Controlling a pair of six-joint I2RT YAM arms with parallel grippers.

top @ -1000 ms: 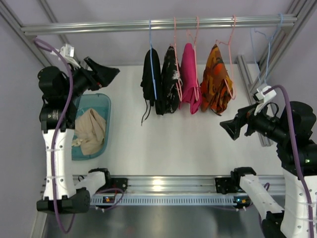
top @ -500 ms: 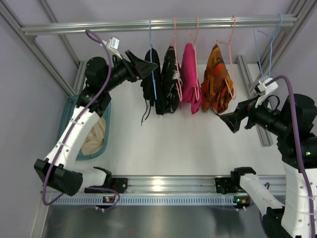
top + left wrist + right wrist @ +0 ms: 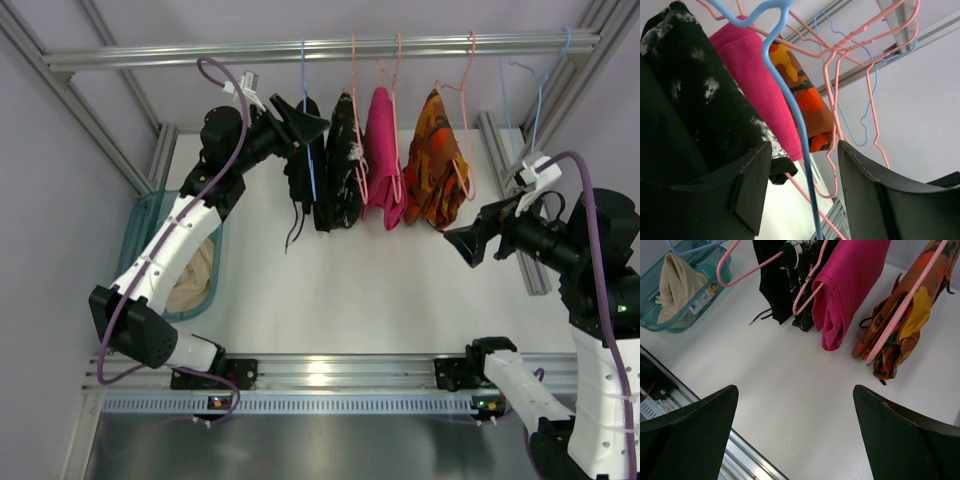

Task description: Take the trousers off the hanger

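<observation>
The black trousers [image 3: 301, 165] hang folded over the light-blue hanger [image 3: 308, 150], leftmost on the rail, with drawstrings dangling. My left gripper [image 3: 316, 125] is open, up at the hanger's top, against the trousers. In the left wrist view the blue hanger wire [image 3: 789, 112] runs between the open jaws of my left gripper [image 3: 804, 146] without being clamped, and solid black cloth [image 3: 657, 125] fills the left. My right gripper [image 3: 457, 243] is open and empty, right of the garments. In the right wrist view it [image 3: 794, 387] hovers over bare table, with the trousers [image 3: 772, 285] at the top.
On pink hangers beside the trousers hang a speckled black garment [image 3: 345, 160], a magenta one [image 3: 383, 150] and an orange patterned one [image 3: 435, 160]. Empty light-blue hangers [image 3: 540, 100] hang far right. A teal basket [image 3: 214, 215] holding beige cloth sits left, under my left arm.
My left arm has swung right and slightly down to the blue hanger, its open jaws now around the wire. My right gripper rose slightly, then held still.
</observation>
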